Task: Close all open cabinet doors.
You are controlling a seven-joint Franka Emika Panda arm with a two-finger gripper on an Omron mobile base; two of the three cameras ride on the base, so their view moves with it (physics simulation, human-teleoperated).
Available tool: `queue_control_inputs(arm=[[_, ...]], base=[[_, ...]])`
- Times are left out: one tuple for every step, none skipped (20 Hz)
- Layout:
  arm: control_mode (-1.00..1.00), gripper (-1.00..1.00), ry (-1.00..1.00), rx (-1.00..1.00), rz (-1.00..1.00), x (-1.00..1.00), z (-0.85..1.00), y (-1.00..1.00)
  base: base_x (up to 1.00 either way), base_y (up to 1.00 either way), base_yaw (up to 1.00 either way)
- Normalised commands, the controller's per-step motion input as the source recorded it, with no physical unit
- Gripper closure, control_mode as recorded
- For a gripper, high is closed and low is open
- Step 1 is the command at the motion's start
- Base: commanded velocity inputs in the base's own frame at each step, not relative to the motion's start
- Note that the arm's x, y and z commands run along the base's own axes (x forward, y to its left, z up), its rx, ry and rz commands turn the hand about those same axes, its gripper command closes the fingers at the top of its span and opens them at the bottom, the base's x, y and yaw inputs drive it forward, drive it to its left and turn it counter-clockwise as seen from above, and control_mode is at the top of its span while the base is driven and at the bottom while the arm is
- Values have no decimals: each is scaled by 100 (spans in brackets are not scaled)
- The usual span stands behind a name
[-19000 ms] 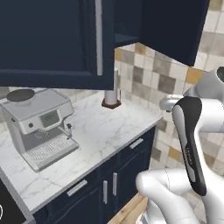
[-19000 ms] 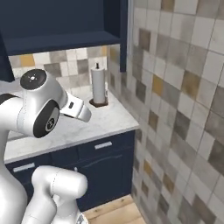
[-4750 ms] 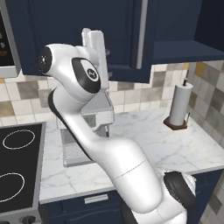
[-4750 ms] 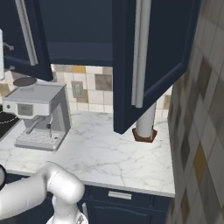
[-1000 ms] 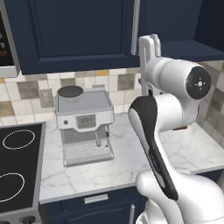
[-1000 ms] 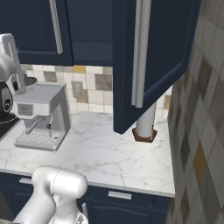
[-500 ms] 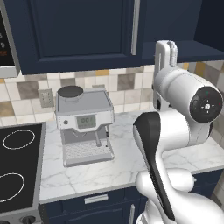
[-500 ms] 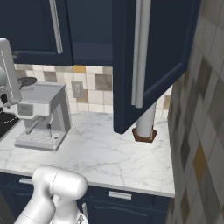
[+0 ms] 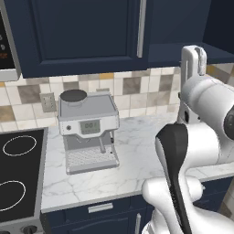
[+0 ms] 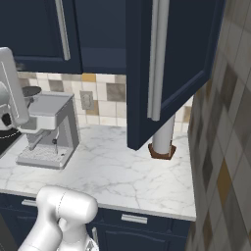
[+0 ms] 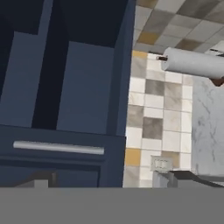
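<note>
a white marble counter [image 10: 122,171] runs under dark navy wall cabinets, with a backsplash of small beige, grey and ochre tiles [image 9: 132,87] behind it. on the counter stands a silver coffee machine [image 9: 89,130], and to its left a black stove top [image 9: 18,176] is set in the counter. at the right end of the counter a paper towel roll [image 10: 163,137] stands upright on a brown base, close to the tiled side wall [image 10: 225,127].

the open cabinet door [image 10: 169,63] hangs above the right part of the counter. in the right base view it swings out from the cabinet toward the camera, so its front face looks to the right and toward the camera. its long axis is vertical, and its slim silver handle [image 10: 156,59] runs vertical too, near the free edge. its lower edge is above the paper towel roll and hides the top of it. the closed cabinet door [image 9: 82,32] over the coffee machine lies flat with the cabinet front, also with a vertical handle [image 9: 141,27].

the white arm [image 9: 196,137] rises at the right of the left base view, with the hand [image 9: 193,61] raised up to the cabinet bottom edge. in the hand view the picture is rolled: a door handle lies horizontal there and the towel roll lies sideways. the fingers of the claw are not clear in any picture, so i cannot tell if it is open or closed.
</note>
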Motion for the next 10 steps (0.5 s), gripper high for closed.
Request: queue_control_inputs(arm=[[-100, -100, 1, -11, 0, -22, 0, -42], [-100, -100, 2, -13, -1, -23, 0, -37], [-100, -100, 3, -15, -1, -21, 0, -37], [-100, -100, 5, -18, -1, -18, 0, -39], [-100, -100, 9, -21, 0, -13, 0, -39], [-100, -100, 12, -25, 0, -12, 0, -39], [-100, -100, 11, -29, 0, -15, 0, -36], [-100, -100, 8, -29, -1, -21, 0, -36], [-100, -100, 4, -31, -7, -27, 0, -36], [-100, -100, 5, -33, -8, -24, 0, -33]], base=[[0, 0, 0], [0, 0, 0], [0, 0, 0], [0, 0, 0], [0, 0, 0], [0, 0, 0], [0, 0, 0], [0, 0, 0], [0, 0, 0], [0, 0, 0]])
